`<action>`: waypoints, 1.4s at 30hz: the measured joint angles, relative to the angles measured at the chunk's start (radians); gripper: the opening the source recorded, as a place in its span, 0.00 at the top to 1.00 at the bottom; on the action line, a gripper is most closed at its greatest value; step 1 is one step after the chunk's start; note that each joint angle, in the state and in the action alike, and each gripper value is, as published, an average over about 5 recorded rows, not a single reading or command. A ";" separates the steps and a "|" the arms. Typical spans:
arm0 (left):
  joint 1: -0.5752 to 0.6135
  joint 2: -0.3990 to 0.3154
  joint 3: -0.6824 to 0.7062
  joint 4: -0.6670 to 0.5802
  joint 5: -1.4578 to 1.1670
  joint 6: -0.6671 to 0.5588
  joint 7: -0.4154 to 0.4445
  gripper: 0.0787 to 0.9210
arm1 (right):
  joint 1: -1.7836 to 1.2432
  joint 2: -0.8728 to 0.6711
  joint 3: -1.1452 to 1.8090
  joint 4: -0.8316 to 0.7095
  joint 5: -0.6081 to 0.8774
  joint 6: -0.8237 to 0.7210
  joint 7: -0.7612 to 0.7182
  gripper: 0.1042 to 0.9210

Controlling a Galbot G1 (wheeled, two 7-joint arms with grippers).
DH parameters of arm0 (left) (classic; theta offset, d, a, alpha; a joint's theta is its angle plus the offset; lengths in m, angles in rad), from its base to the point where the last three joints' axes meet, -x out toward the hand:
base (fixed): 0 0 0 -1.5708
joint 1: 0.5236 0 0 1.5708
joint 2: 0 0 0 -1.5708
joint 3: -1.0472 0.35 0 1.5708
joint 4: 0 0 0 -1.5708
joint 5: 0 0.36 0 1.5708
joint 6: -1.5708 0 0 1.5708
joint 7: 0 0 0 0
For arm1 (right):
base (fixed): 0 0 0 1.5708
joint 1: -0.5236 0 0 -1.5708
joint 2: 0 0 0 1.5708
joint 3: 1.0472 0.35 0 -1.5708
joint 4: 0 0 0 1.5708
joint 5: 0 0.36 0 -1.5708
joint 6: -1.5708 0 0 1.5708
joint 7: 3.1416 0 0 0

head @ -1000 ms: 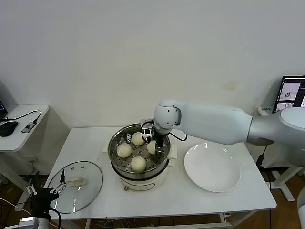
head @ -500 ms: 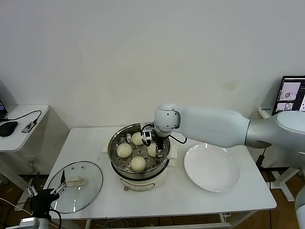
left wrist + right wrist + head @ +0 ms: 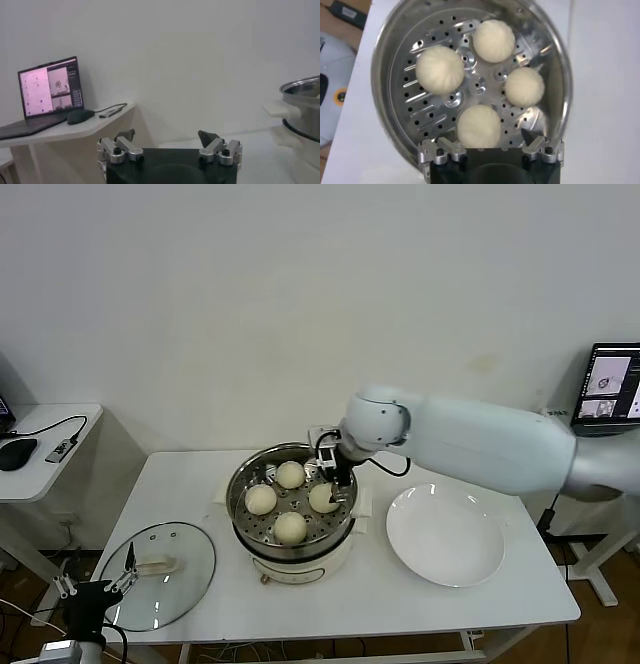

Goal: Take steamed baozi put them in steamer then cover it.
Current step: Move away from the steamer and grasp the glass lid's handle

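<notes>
All four baozi [image 3: 479,125] are sitting on the tray inside the steamer [image 3: 291,506], so loading looks finished and covering is the step coming up. The right end effector [image 3: 491,146] is hanging released and empty over the steamer's right rim, higher and farther right than a second ago. The lid [image 3: 160,572] is lying on the tabletop [image 3: 400,599] left of the steamer; beside it the left end effector [image 3: 169,145] is waiting, spread wide. Next move: grasping the lid's handle.
</notes>
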 measured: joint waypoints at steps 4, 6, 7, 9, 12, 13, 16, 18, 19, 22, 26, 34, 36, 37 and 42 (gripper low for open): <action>0.005 -0.006 0.000 -0.001 0.005 0.000 0.001 0.12 | -0.076 -0.071 0.075 0.055 0.004 0.038 0.100 0.12; 0.006 -0.009 0.000 0.000 0.008 -0.001 0.002 0.12 | -0.137 -0.109 0.129 0.081 0.002 0.068 0.157 0.12; 0.006 -0.010 0.000 0.001 0.010 -0.002 0.003 0.12 | -0.173 -0.128 0.161 0.094 0.000 0.085 0.187 0.12; 0.008 -0.011 -0.001 0.003 0.014 -0.005 0.006 0.12 | -0.257 -0.164 0.235 0.119 -0.009 0.121 0.248 0.12; 0.008 -0.010 -0.002 0.008 0.017 -0.014 0.008 0.12 | -0.407 -0.212 0.361 0.157 -0.028 0.179 0.338 0.12; 0.007 -0.009 -0.003 0.010 0.017 -0.017 0.009 0.12 | -0.461 -0.225 0.407 0.169 -0.036 0.200 0.367 0.12; 0.001 -0.007 -0.004 0.017 0.012 -0.027 0.011 0.12 | -0.633 -0.252 0.550 0.197 -0.061 0.267 0.446 0.12; -0.002 -0.008 -0.001 0.022 0.007 -0.032 0.015 0.12 | -0.753 -0.257 0.650 0.209 -0.082 0.317 0.491 0.12; -0.004 -0.010 0.001 0.024 0.005 -0.035 0.017 0.12 | -0.815 -0.255 0.702 0.213 -0.093 0.345 0.510 0.12; -0.009 -0.014 0.010 0.029 0.001 -0.044 0.019 0.12 | -0.996 -0.231 0.863 0.223 -0.128 0.431 0.554 0.12; -0.014 -0.022 0.022 0.038 0.006 -0.054 0.010 0.12 | -1.220 -0.159 1.083 0.242 -0.160 0.532 0.578 0.12; -0.020 -0.046 0.018 0.076 0.187 -0.096 -0.078 0.12 | -1.559 0.033 1.472 0.297 -0.202 0.643 0.550 0.12; -0.015 -0.045 0.009 0.091 0.267 -0.107 -0.099 0.12 | -1.628 0.076 1.550 0.310 -0.216 0.664 0.546 0.12; -0.011 -0.042 0.004 0.098 0.310 -0.112 -0.106 0.12 | -1.661 0.095 1.586 0.316 -0.224 0.673 0.545 0.12; 0.025 -0.010 -0.019 0.133 0.532 -0.124 -0.119 0.12 | -1.810 0.183 1.735 0.333 -0.258 0.707 0.558 0.12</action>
